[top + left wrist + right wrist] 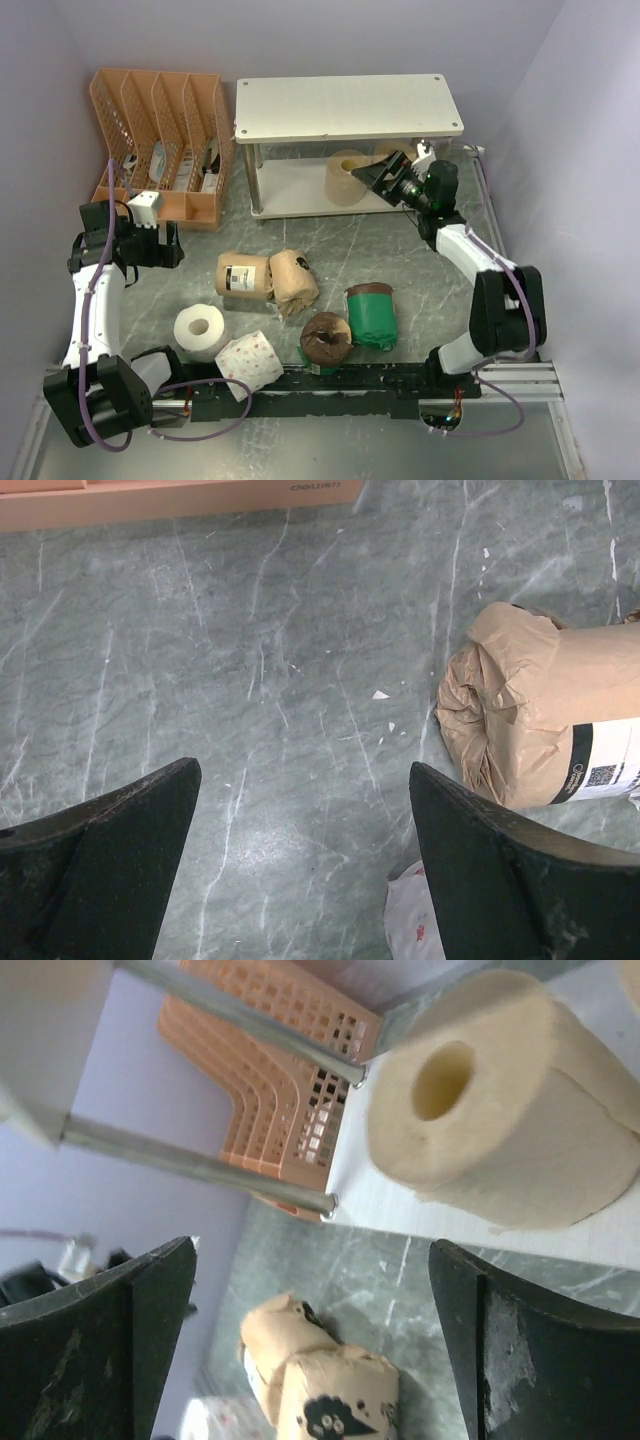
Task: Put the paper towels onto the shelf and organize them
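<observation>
One bare tan paper towel roll (345,178) stood upright on the lower board of the shelf (350,105), its hollow core facing up. In the right wrist view it rested on the white board just inside a thin metal leg. The edge of a second pale roll showed behind it at that view's corner. The right gripper (310,1250) hovered at the shelf's front right, just short of the tan roll, its jaws spread wide and gripping nothing.

Six more rolls lay on the counter (340,245) in front of the shelf. Nearest the shelf were two tan-paper-wrapped rolls side by side, the labelled roll (243,275) and the plain wrapped roll (293,278). The label was white with a black band and a square scan code; its small print could not be read. Farther from the shelf sat a green-wrapped roll (370,315) and a second green-wrapped roll (326,340) that showed its brown end. The white roll (200,330) and the white dotted roll (250,362) lay farthest out, toward the shelf's front left.

An orange slotted file organizer (160,140) stood just left of the shelf; raised lettering on its base was too faint to read. The left gripper (302,770) hung over bare counter, well apart from the shelf's front left, beside the labelled roll, its jaws wide and empty.
</observation>
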`<state>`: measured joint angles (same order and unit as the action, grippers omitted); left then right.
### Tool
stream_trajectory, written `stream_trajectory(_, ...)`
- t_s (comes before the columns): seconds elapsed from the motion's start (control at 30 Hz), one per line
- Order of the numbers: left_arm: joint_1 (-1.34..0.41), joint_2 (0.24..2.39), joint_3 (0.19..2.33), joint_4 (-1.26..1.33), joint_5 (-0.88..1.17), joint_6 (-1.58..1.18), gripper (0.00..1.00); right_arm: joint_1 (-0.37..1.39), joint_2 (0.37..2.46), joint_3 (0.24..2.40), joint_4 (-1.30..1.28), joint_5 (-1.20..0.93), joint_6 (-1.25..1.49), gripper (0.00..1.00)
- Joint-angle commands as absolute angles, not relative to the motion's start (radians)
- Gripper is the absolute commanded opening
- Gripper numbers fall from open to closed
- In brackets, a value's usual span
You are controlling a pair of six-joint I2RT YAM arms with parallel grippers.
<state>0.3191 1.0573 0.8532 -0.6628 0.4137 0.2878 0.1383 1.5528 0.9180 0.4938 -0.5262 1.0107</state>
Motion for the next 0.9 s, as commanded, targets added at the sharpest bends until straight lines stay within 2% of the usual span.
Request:
stream_trajectory(0.0,0.329,1.024,0.87,-0.651,0.392,0.281,0.97,0.13,1.385,0.996,0.196,-0.695,0.553,1.0)
stream_trajectory(0.13,0.328,0.984,0.865,-0.638,0.366,0.265,0.97,0.061,1.333,0.995,-0.011,-0.923,0.411,1.0)
stream_trajectory(0.27,0.33,0.992,0.882,-0.649,0.335,0.223,0.97,-0.015,1.386,0.912,0.249,-1.378,0.55,0.99)
stream_trajectory(0.3,0.331,1.003,0.894,-0.659,0.32,0.216,0.97,0.001,1.39,0.932,0.196,-1.417,0.497,1.0)
stream_trajectory(0.37,0.338,1.021,0.907,-0.661,0.264,0.201,0.97,0.073,1.376,1.116,-0.401,-1.261,-0.094,1.0)
stream_trajectory(0.4,0.34,1.022,0.91,-0.656,0.226,0.191,0.97,0.172,1.367,1.19,-0.599,-1.119,-0.35,1.0)
stream_trajectory(0.43,0.339,1.016,0.912,-0.646,0.186,0.176,0.97,0.29,1.345,1.212,-0.647,-0.953,-0.438,1.0)
stream_trajectory(0.47,0.34,1.005,0.908,-0.634,0.147,0.166,0.97,0.381,1.312,1.197,-0.616,-0.801,-0.444,1.0)
stream_trajectory(0.53,0.344,0.981,0.899,-0.617,0.123,0.16,0.96,0.482,1.245,1.141,-0.523,-0.677,-0.415,1.0)
stream_trajectory(0.63,0.35,0.958,0.891,-0.614,0.164,0.174,0.96,0.608,1.254,1.154,-0.501,-0.652,-0.371,1.0)
stream_trajectory(0.73,0.354,0.954,0.89,-0.615,0.172,0.179,0.96,0.716,1.351,1.243,-0.556,-0.655,-0.33,1.0)
stream_trajectory(0.87,0.356,0.961,0.89,-0.6,0.096,0.145,0.96,0.918,1.439,1.287,-0.539,-0.572,-0.328,1.0)
